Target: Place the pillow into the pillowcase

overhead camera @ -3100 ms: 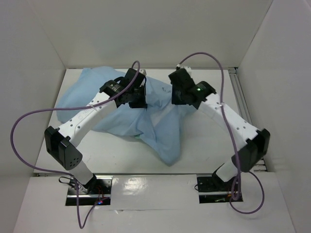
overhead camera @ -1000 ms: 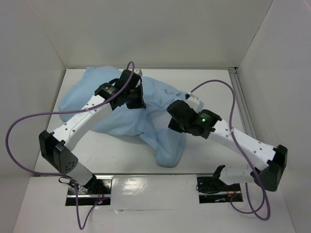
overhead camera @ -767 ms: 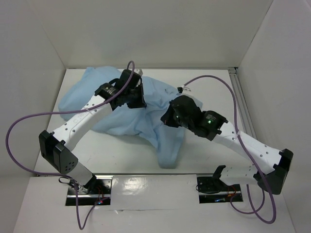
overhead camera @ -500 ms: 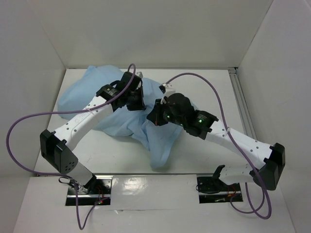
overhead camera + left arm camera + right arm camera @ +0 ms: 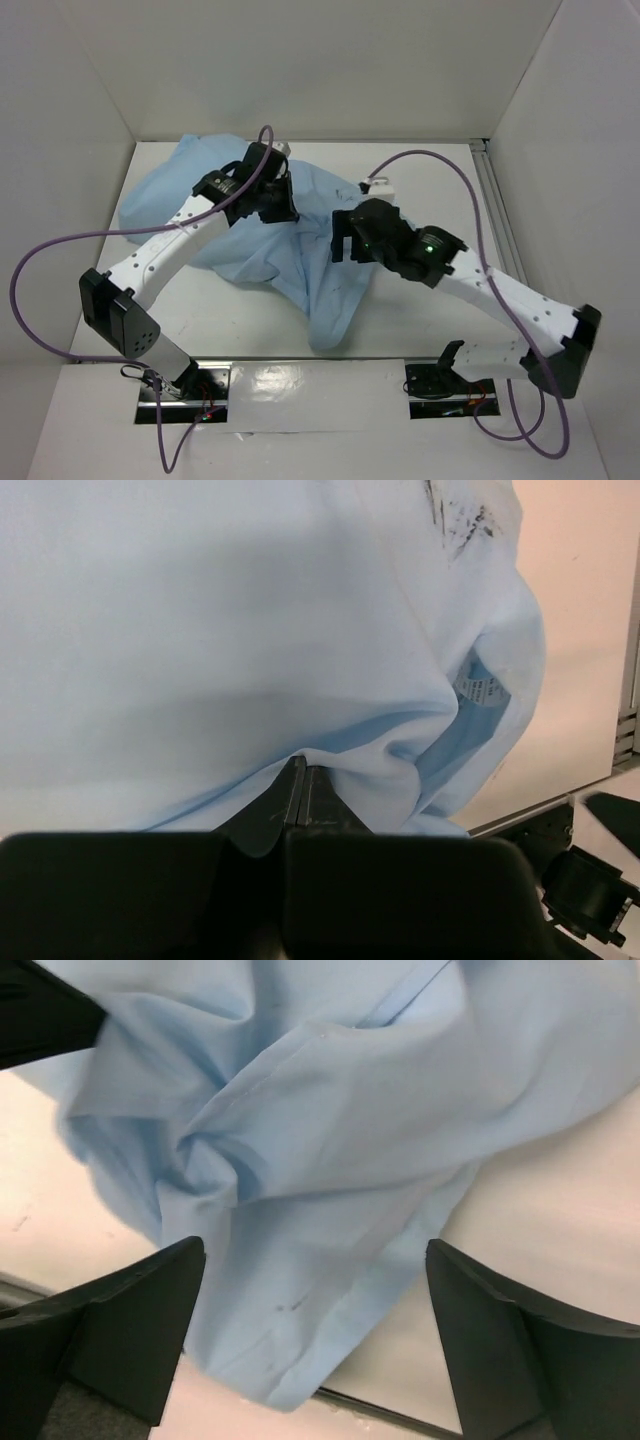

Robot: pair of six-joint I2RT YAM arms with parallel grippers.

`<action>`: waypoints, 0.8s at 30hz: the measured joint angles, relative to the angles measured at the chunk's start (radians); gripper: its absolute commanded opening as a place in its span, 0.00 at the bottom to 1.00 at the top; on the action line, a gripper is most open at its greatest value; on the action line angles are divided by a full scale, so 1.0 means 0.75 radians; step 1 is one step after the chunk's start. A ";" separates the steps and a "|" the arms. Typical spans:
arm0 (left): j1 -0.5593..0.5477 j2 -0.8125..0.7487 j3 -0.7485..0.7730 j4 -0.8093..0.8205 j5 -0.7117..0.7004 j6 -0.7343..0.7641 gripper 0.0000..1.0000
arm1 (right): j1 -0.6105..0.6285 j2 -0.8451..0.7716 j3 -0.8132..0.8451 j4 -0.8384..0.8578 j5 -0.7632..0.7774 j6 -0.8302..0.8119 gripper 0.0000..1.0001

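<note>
The light blue pillowcase (image 5: 300, 262) lies crumpled across the table's middle, with a long flap (image 5: 333, 318) reaching toward the near edge. Its far-left part (image 5: 165, 190) bulges; no separate pillow shows. My left gripper (image 5: 284, 208) is shut on a fold of the pillowcase (image 5: 300, 630), the fabric pinched at the closed tips of the left gripper (image 5: 303, 778). A sewn label (image 5: 478, 688) shows in a fold on the right. My right gripper (image 5: 346, 246) hovers open over the flap; in the right wrist view the right gripper (image 5: 315, 1255) has only loose cloth (image 5: 330, 1140) below it.
White walls enclose the table on three sides. A metal rail (image 5: 492, 205) runs along the right edge. Purple cables (image 5: 440, 160) loop above both arms. The table's near edge (image 5: 400, 1415) lies just beyond the flap's end.
The right arm moved toward the near edge, pushed left, then drew back slightly right. The flap shifted left and stretched toward the near edge. The left gripper stayed put.
</note>
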 measured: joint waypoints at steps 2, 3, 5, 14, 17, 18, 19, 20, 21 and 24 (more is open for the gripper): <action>0.000 -0.001 0.010 0.000 0.008 0.000 0.00 | 0.000 -0.102 -0.007 -0.024 -0.006 0.012 1.00; 0.000 -0.001 0.016 0.000 0.012 0.000 0.00 | 0.000 -0.144 -0.011 -0.029 -0.021 0.015 1.00; 0.000 -0.001 0.025 0.000 0.023 0.000 0.00 | 0.005 -0.176 -0.039 -0.027 -0.078 0.011 1.00; -0.020 0.073 0.190 -0.010 0.075 0.012 0.00 | 0.188 0.119 -0.191 0.019 -0.293 -0.012 0.91; -0.052 0.161 0.271 -0.005 0.094 0.014 0.00 | 0.165 0.270 -0.173 0.016 -0.223 -0.008 0.55; -0.058 0.194 0.292 -0.007 0.106 0.018 0.00 | 0.132 0.307 -0.166 0.013 -0.201 0.003 0.53; -0.065 0.226 0.315 -0.007 0.119 0.024 0.00 | 0.082 0.330 -0.162 0.009 -0.188 0.012 0.53; -0.069 0.258 0.341 -0.009 0.136 0.040 0.00 | 0.025 0.336 -0.162 0.004 -0.173 0.017 0.53; -0.072 0.298 0.384 -0.010 0.158 0.050 0.00 | -0.047 0.333 -0.162 0.000 -0.157 0.019 0.53; -0.085 0.435 0.568 -0.005 0.210 0.093 0.01 | -0.267 0.293 -0.161 0.018 -0.087 0.023 0.58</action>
